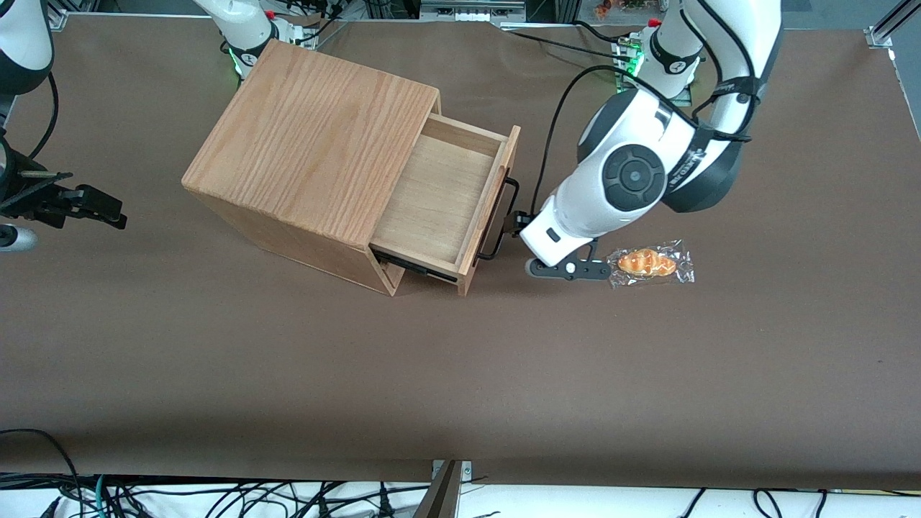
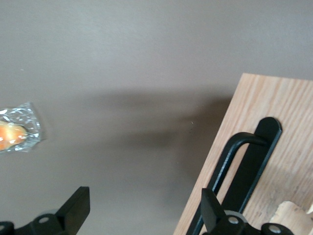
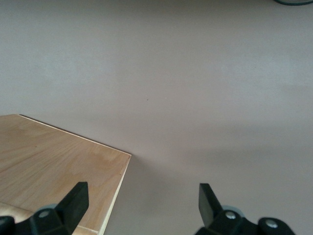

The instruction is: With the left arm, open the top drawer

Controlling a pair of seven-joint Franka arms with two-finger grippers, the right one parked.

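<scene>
— Tell me, how far is the job?

— You have done the first part, I think. The top drawer (image 1: 440, 198) stands well pulled out of the cabinet (image 1: 309, 155), toward the working arm's end of the table (image 1: 460, 374), and you can see its pale floor, with nothing lying in it.

— And the gripper?

— The gripper (image 2: 146, 215) of the left arm (image 1: 633, 173) is just beside the drawer front, well above the table. Its fingers (image 2: 76, 205) are spread wide. One finger lies over the black handle (image 1: 498, 219), the other over the bare table, so it holds nothing.

— What is left for you?

— In my judgement to pick up the wrapped bread and put it in the drawer. The bread (image 1: 650, 263) lies near the gripper, on its side away from the cabinet.
</scene>
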